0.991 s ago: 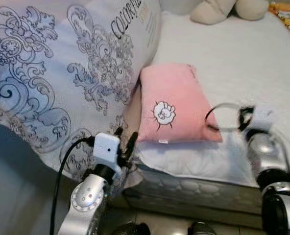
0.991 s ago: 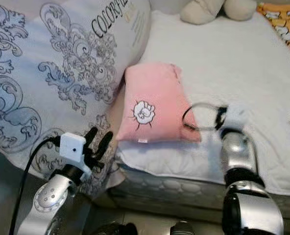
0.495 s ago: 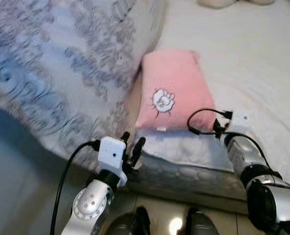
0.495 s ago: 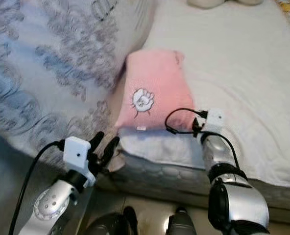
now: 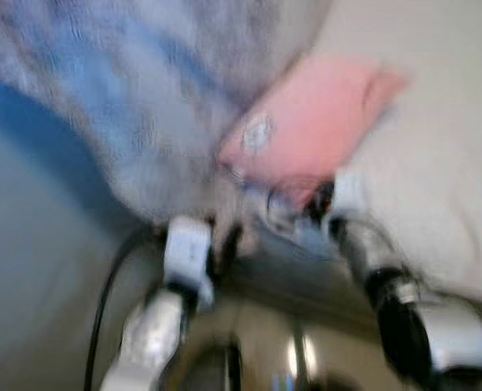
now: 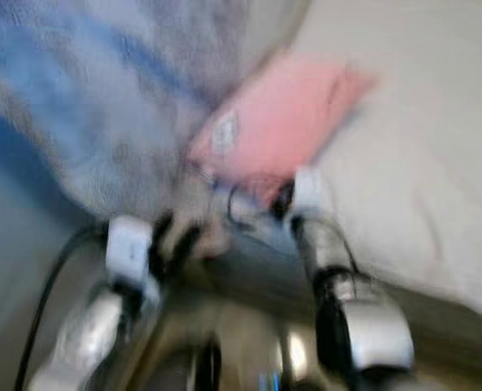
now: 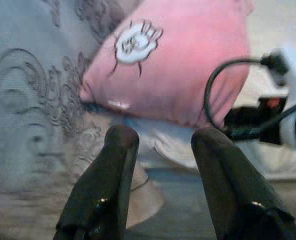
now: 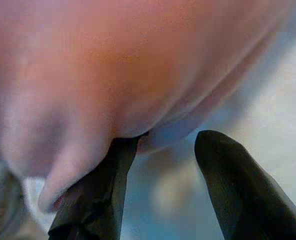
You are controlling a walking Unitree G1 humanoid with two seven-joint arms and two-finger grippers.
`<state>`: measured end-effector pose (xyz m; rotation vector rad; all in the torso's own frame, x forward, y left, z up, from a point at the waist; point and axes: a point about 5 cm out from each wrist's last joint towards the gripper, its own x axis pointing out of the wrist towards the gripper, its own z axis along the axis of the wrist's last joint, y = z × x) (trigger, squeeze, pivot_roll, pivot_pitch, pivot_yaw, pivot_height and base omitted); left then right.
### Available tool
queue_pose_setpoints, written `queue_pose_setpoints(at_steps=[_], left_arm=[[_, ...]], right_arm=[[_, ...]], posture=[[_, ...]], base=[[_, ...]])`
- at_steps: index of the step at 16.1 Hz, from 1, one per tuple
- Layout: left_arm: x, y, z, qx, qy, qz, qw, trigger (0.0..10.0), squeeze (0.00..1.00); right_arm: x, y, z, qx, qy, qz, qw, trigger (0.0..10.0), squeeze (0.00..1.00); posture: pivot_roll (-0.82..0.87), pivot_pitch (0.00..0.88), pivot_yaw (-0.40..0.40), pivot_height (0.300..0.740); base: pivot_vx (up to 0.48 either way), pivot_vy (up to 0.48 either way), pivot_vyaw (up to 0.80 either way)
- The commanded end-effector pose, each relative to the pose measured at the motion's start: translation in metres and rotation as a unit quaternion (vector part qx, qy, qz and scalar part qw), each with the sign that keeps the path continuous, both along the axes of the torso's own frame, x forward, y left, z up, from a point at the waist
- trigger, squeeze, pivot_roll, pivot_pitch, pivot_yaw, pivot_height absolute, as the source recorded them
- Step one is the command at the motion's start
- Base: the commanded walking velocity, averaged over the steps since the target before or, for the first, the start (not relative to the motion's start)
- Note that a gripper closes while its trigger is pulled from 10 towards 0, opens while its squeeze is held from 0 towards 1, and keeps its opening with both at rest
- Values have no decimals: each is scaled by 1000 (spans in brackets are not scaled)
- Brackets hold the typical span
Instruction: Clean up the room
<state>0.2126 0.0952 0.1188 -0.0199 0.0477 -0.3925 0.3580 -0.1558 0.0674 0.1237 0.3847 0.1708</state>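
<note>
You had both arms brought up to the near edge of the white quilted bed point(image 5: 436, 163), and the head views were badly smeared, so read them loosely. The largest thing ahead of your left gripper point(image 7: 160, 145) was the big pale duvet printed with grey scrollwork point(image 7: 23, 100), slumped over the bed's side and hanging toward the floor; it probably belonged back up on the mattress. Just beyond that gripper's tips lay the small pink fabric pillow with a white sheep patch point(image 7: 178, 60), its near corner just short of the bed edge and its side pressed against the duvet. Your left gripper's two black fingers point(image 7: 108, 175) were spread apart, holding nothing and touching nothing, aimed at the pillow's lower edge. Your right gripper point(image 8: 163, 145) sat at the pillow's other near corner, fingers also spread; one finger point(image 8: 100, 190) lay against or just under the pink cloth while the other stood clear over the white sheet, so it looked poised to pinch that corner rather than already gripping it. From the left wrist view, the right arm's white wrist camera and black cable point(image 7: 288, 100) hung just beside the pillow. Below the mattress edge the floor point(image 5: 306, 358) was shiny and dim.
</note>
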Motion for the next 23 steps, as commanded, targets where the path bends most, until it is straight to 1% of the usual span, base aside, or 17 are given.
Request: queue_pose_setpoints(at_steps=[1, 4, 5, 7, 8, 9, 10, 11, 12, 14, 15, 16, 17, 19, 21, 22, 23], left_arm=[[-2, -1, -1, 2, 5, 1, 1000, 10000, 0], [1, -4, -1, 1, 4, -2, 1000, 10000, 0], [3, -4, -1, 0, 1, 0, 1000, 10000, 0], [9, -5, 0, -7, -6, 5, 1000, 10000, 0], [11, -6, -1, -10, -6, 7, 1000, 10000, 0], [15, -7, -2, -13, -9, 13, 1000, 10000, 0], [23, 3, 0, -25, -15, 50, 998, 10000, 0], [29, 16, -1, -41, -14, 93, 995, 10000, 0], [30, 19, -1, -45, -14, 103, 994, 10000, 0], [32, 30, -3, -48, -21, 143, 988, 10000, 0], [32, 31, -4, -55, -17, 151, 987, 10000, 0], [37, 29, -5, -57, -18, 148, 987, 10000, 0], [46, 27, -4, -58, -26, 144, 988, 10000, 0], [56, 24, 0, -59, -37, 137, 988, 10000, 0], [61, 28, -4, -53, -35, 140, 988, 10000, 0], [58, 35, -10, -50, -25, 149, 987, 10000, 0], [56, 40, -16, -39, -14, 153, 987, 10000, 0]], right_arm=[[-2, -7, -3, 1, 9, -7, 1000, 10000, 0], [-4, -30, -3, -59, 13, -16, 998, 10000, 0], [-2, -45, 5, -118, -9, -12, 993, 10000, 0], [4, -68, 27, -194, -60, -21, 979, 10000, 0], [7, -77, 38, -202, -83, -40, 975, 10000, 0], [9, -82, 50, -206, -123, -55, 969, 10000, 0], [3, -82, 64, -226, -205, -73, 949, 10000, 0], [-12, -75, 69, -233, -260, -73, 934, 10000, 0], [-18, -72, 69, -230, -271, -70, 932, 10000, 0], [-55, -61, 67, -228, -304, -82, 921, 10000, 0], [-66, -59, 66, -231, -308, -83, 919, 10000, 0], [-75, -61, 60, -223, -297, -93, 924, 10000, 0], [-77, -63, 54, -221, -281, -100, 929, 10000, 0], [-75, -59, 55, -221, -276, -101, 930, 10000, 0], [-81, -57, 52, -186, -252, -119, 942, 10000, 0], [-88, -61, 41, -133, -220, -141, 956, 10000, 0], [-94, -61, 32, -99, -199, -145, 964, 10000, 0]], posture=[[13, 160, 128, 740], [4, 144, 124, 740], [-4, 135, 120, 740], [-24, 112, 113, 740], [-35, 99, 110, 740], [-47, 78, 105, 740], [-69, 40, 98, 740], [-88, 10, 94, 740], [-88, 10, 94, 740], [-133, 0, 91, 740], [-142, 0, 92, 740], [-154, 0, 96, 740], [-166, 0, 102, 740], [-174, 0, 106, 740], [-174, 0, 111, 740], [-172, 0, 112, 740], [-172, 0, 115, 740]], base=[[0, 0, 0], [0, 0, 0], [0, 0, 0], [0, 0, 0], [0, 0, 0], [0, 0, 0], [0, 0, 0], [0, 0, 0], [0, 0, 0], [0, 0, 0], [0, -480, 0], [0, -480, 769], [0, -480, 738], [0, -480, 734], [0, -480, 725], [0, -480, 719], [0, -480, 675]])
